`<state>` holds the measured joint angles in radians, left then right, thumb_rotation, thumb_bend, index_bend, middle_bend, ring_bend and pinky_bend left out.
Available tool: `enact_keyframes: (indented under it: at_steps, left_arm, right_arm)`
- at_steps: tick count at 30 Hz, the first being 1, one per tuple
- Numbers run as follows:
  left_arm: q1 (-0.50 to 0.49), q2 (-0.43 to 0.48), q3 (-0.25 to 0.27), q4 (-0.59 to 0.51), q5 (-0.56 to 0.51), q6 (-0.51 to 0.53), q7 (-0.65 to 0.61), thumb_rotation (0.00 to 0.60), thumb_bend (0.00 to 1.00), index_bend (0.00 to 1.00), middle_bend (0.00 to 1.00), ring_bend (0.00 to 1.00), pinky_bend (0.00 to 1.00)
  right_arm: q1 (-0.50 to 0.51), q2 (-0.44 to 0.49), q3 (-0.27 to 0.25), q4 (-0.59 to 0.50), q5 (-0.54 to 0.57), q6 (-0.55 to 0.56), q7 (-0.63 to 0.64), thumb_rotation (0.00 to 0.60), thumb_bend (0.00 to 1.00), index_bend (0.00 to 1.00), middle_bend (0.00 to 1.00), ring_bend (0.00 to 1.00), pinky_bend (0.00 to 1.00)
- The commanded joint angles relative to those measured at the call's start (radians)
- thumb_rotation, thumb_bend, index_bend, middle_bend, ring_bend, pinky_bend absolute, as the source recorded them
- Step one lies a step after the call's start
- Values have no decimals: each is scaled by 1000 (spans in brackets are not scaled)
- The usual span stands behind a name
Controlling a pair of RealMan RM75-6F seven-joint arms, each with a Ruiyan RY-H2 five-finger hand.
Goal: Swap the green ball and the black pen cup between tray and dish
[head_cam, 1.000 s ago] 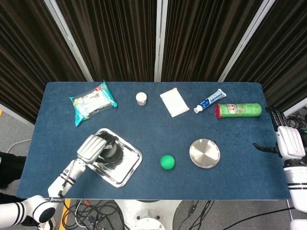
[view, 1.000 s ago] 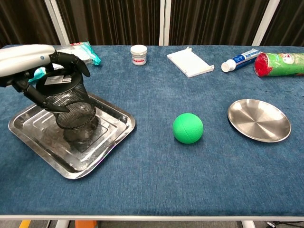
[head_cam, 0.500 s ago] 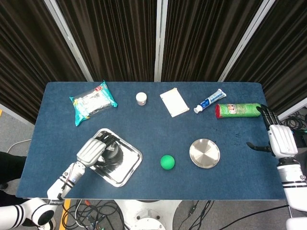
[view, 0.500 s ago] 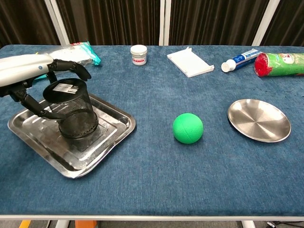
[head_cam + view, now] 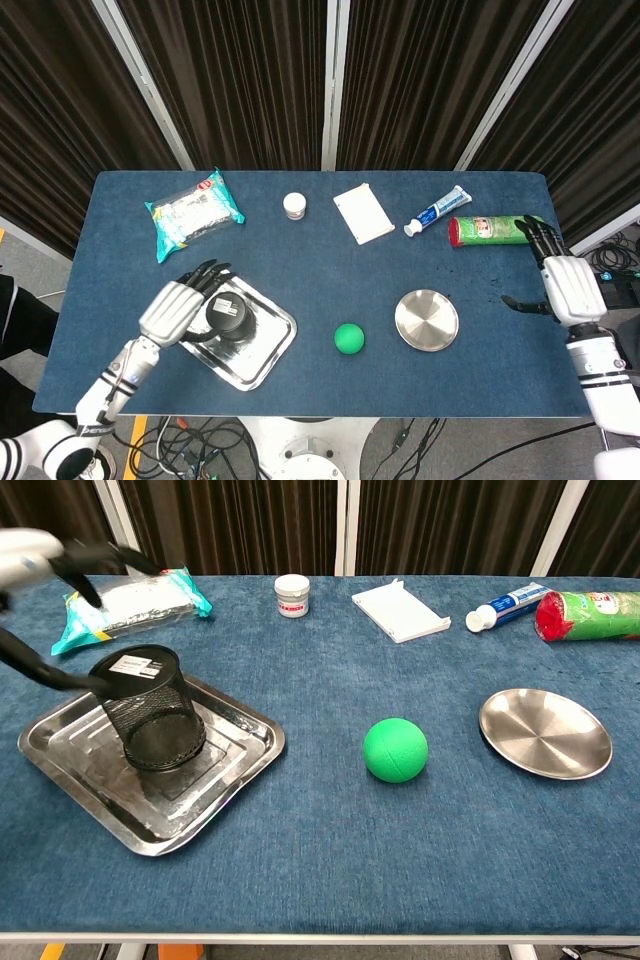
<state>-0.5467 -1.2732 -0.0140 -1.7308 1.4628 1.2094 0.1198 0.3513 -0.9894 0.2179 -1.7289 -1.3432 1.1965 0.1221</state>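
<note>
The black mesh pen cup point(image 5: 227, 315) point(image 5: 149, 707) stands upside down in the square steel tray point(image 5: 268, 348) point(image 5: 230, 770) at the front left. My left hand point(image 5: 178, 306) point(image 5: 45, 570) hovers just left of the cup with its fingers spread and empty. The green ball point(image 5: 349, 338) point(image 5: 395, 749) lies on the blue cloth between the tray and the round steel dish point(image 5: 427, 320) point(image 5: 545, 733), which holds nothing. My right hand point(image 5: 559, 283) hangs at the table's right edge, fingers spread, holding nothing; the chest view does not show it.
Along the back lie a teal snack packet point(image 5: 192, 213), a small white jar point(image 5: 294, 206), a white box point(image 5: 363, 213), a toothpaste tube point(image 5: 437, 211) and a green canister point(image 5: 497, 230), the last close to my right hand.
My left hand has set the pen cup down into the tray, let go and drawn back to the left. My right hand has moved left, in over the table.
</note>
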Motion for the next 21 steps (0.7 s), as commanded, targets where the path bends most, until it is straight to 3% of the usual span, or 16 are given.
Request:
enact_keyframes:
  at_steps: [1, 5, 9, 16, 21]
  left_arm:
    - [67, 73, -4, -74, -4, 103, 123, 600, 145, 111, 49, 11, 261]
    - [124, 128, -15, -111, -42, 173, 154, 600, 149, 111, 49, 11, 261]
    - [182, 138, -27, -79, -85, 238, 162, 600, 150, 111, 49, 11, 261]
    - [244, 105, -28, 30, -140, 241, 45, 600, 149, 111, 50, 11, 261]
    - [270, 85, -26, 101, -141, 236, 0, 600, 149, 111, 50, 11, 250]
  right_arm:
    - [26, 0, -11, -37, -25, -28, -42, 600, 0, 0, 6, 0, 263]
    - [65, -10, -29, -100, -59, -77, -108, 600, 0, 0, 4, 0, 263]
    - [118, -53, -49, -158, -85, -138, -203, 600, 0, 0, 5, 0, 263]
    - [219, -155, -73, -200, -64, -273, -320, 600, 0, 0, 6, 0, 263]
    - [290, -240, -72, -185, 22, -351, -411, 600, 0, 0, 6, 0, 272]
